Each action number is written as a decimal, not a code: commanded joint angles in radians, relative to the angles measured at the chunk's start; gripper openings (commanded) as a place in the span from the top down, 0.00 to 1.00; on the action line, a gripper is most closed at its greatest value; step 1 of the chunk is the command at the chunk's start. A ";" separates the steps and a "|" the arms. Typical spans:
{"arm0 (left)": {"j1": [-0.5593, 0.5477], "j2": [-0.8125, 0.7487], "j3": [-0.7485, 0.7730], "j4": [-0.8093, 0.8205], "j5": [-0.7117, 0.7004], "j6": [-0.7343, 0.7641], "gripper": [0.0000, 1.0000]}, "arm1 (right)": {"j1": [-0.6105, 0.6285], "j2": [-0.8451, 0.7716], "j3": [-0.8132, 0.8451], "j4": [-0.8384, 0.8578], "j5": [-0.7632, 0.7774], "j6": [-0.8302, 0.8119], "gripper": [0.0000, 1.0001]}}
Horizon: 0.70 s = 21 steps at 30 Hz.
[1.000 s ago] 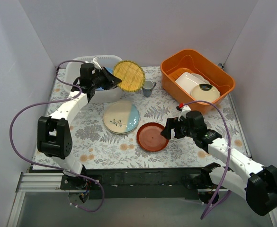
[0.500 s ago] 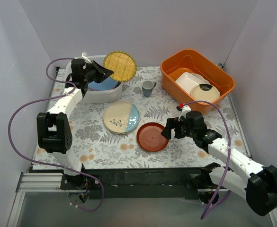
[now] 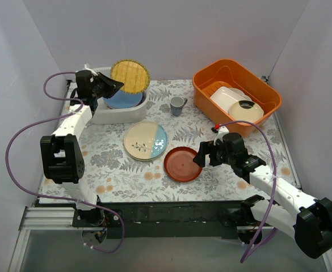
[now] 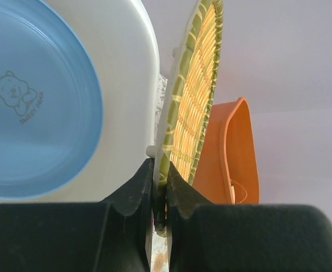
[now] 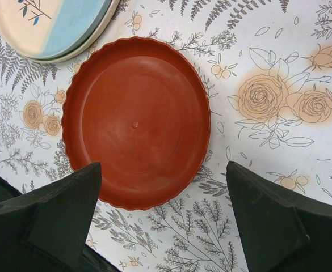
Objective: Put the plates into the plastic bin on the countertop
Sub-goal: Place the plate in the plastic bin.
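A white countertop (image 3: pixel 106 164) printed with grey ferns and small orange flowers sits inside a plain pale enclosure, with two white-and-black robot arms mounted at its near edge.

Nearest, the right gripper (image 3: pixel 200 157) hovers just above a red-orange plate (image 3: pixel 183 164) lying flat on the countertop. Its jaws are spread wide, one on either side of the plate's near rim, gripping nothing.

Just beyond, to the left, a cream-and-light-blue plate (image 3: pixel 145 140) with a leaf sprig tops a small stack, its edge just beside the red-orange one.

Further back stands a small grey cup (image 3: pixel 177 105). To its right, an orange bin (image 3: pixel 202 85) holds a white rectangular dish (image 3: pixel 225 96).

At the far left, the translucent plastic bin (image 3: pixel 120 116) holds a light blue plate (image 3: pixel 123 100). Above its far side, the left gripper (image 3: pixel 106 88) is clamped on the rim of a yellow woven plate (image 3: pixel 130 76), holding it on edge.
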 commanded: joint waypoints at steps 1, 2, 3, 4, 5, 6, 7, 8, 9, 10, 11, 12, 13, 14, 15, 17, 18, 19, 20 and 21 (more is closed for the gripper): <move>-0.002 -0.019 0.032 0.021 -0.041 -0.003 1.00 | 0.006 -0.017 0.021 0.020 0.007 -0.016 0.03; -0.002 -0.022 0.029 0.018 -0.049 0.003 1.00 | 0.006 -0.020 0.019 0.019 0.002 -0.016 0.02; -0.002 -0.026 0.023 0.017 -0.061 0.011 1.00 | 0.006 -0.023 0.016 0.016 0.004 -0.016 0.02; -0.002 -0.027 0.020 0.015 -0.078 0.014 1.00 | 0.004 -0.028 0.018 0.013 0.004 -0.016 0.02; -0.002 -0.027 0.020 0.011 -0.087 0.019 1.00 | 0.006 -0.028 0.015 0.010 0.004 -0.014 0.02; 0.016 -0.029 0.022 0.004 -0.096 0.025 1.00 | 0.006 -0.028 0.013 0.008 0.002 -0.013 0.02; 0.028 -0.024 0.022 0.000 -0.105 0.034 1.00 | 0.006 -0.029 0.010 0.013 0.001 -0.013 0.03; 0.031 -0.019 0.023 0.000 -0.118 0.037 1.00 | 0.006 -0.029 0.001 0.016 -0.005 -0.008 0.02; 0.033 -0.016 0.026 0.000 -0.121 0.042 1.00 | 0.006 -0.031 -0.001 0.022 -0.008 -0.007 0.03; 0.034 -0.010 0.034 -0.031 -0.124 0.051 1.00 | 0.006 -0.031 -0.002 0.025 -0.008 -0.005 0.02; 0.036 0.005 0.040 -0.043 -0.136 0.057 1.00 | 0.006 -0.031 -0.005 0.025 -0.008 -0.004 0.03; 0.036 0.011 0.043 -0.055 -0.142 0.062 1.00 | 0.006 -0.029 -0.004 0.025 -0.010 -0.004 0.03; 0.037 0.017 0.040 -0.058 -0.147 0.066 1.00 | 0.006 -0.022 -0.001 0.025 -0.011 -0.005 0.03; 0.037 0.027 0.035 -0.057 -0.153 0.066 1.00 | 0.006 -0.018 -0.001 0.025 -0.011 -0.007 0.03; 0.039 0.030 0.031 -0.051 -0.153 0.066 1.00 | 0.007 -0.017 0.001 0.023 -0.011 -0.007 0.03; 0.039 0.057 0.031 -0.051 -0.147 0.075 1.00 | 0.006 -0.014 0.004 0.023 -0.011 -0.007 0.03; 0.037 0.066 0.035 -0.067 -0.148 0.080 1.00 | 0.006 -0.011 0.002 0.026 -0.013 -0.010 0.03; 0.039 0.074 0.035 -0.071 -0.148 0.083 1.00 | 0.006 -0.006 0.007 0.026 -0.016 -0.011 0.03; 0.037 0.080 0.029 -0.071 -0.151 0.089 1.00 | 0.006 -0.003 0.010 0.025 -0.016 -0.014 0.03; 0.039 0.088 0.026 -0.071 -0.153 0.089 1.00 | 0.006 0.001 0.013 0.023 -0.016 -0.021 0.03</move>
